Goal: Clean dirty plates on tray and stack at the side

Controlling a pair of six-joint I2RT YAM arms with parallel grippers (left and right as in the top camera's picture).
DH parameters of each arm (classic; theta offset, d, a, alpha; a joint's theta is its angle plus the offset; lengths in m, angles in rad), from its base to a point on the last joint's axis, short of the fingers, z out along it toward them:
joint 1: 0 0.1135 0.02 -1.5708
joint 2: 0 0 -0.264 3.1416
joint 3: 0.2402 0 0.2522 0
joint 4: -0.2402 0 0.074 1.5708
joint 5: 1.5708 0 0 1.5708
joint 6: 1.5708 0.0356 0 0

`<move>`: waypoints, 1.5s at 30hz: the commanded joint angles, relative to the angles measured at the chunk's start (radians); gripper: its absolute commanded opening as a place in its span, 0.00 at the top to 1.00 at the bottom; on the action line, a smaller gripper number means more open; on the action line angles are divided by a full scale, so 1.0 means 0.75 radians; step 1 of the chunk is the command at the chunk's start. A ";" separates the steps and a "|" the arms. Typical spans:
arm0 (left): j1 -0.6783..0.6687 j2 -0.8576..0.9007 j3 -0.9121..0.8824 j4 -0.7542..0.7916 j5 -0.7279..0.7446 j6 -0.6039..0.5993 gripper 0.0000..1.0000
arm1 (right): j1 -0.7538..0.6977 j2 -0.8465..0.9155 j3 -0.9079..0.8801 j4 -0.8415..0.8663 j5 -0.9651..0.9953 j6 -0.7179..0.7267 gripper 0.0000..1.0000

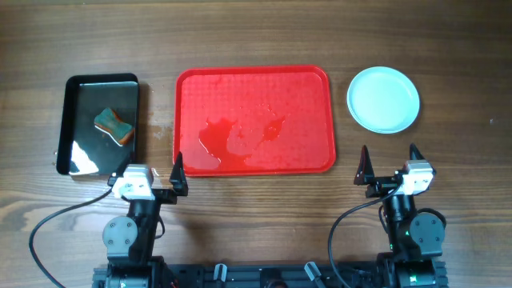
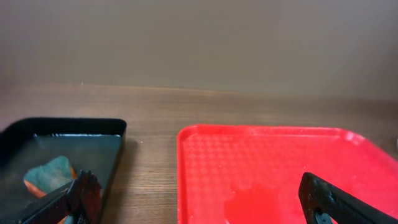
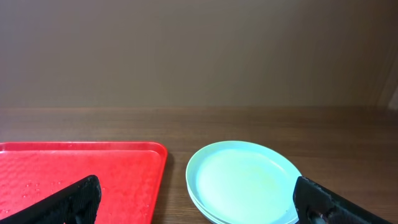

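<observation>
The red tray (image 1: 304, 88) lies in the middle of the table with wet patches and no plates on it; it shows in the left wrist view (image 2: 311, 155) and the right wrist view (image 3: 74, 168). The pale blue-white plates (image 1: 383, 98) sit stacked on the table right of the tray, also in the right wrist view (image 3: 242, 180). My left gripper (image 1: 152, 173) is open and empty near the tray's front left corner. My right gripper (image 1: 390, 164) is open and empty just in front of the plate stack.
A glossy black tray (image 1: 80, 152) stands at the left holding a green-and-orange sponge (image 1: 114, 126), seen also in the left wrist view (image 2: 50, 175). Bare wooden table surrounds both trays.
</observation>
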 commanded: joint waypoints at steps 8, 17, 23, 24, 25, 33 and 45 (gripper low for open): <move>-0.006 -0.013 -0.010 -0.012 -0.076 0.114 0.00 | -0.007 -0.006 -0.002 0.003 -0.024 -0.023 0.00; -0.006 -0.013 -0.010 -0.009 -0.143 0.103 0.00 | -0.007 -0.006 -0.002 0.003 -0.024 -0.023 0.00; -0.006 -0.013 -0.010 -0.007 -0.161 0.045 0.00 | -0.007 -0.006 -0.002 0.003 -0.024 -0.023 0.00; -0.006 -0.013 -0.010 -0.007 -0.172 0.023 0.00 | -0.007 -0.006 -0.002 0.003 -0.024 -0.023 0.00; -0.006 -0.013 -0.010 -0.006 -0.177 0.022 0.00 | -0.007 -0.006 -0.002 0.003 -0.024 -0.023 0.00; -0.006 -0.013 -0.010 -0.005 -0.185 0.039 0.00 | -0.007 -0.006 -0.002 0.003 -0.024 -0.023 0.00; -0.006 -0.013 -0.010 -0.006 -0.178 0.149 0.00 | -0.007 -0.006 -0.002 0.003 -0.024 -0.023 0.00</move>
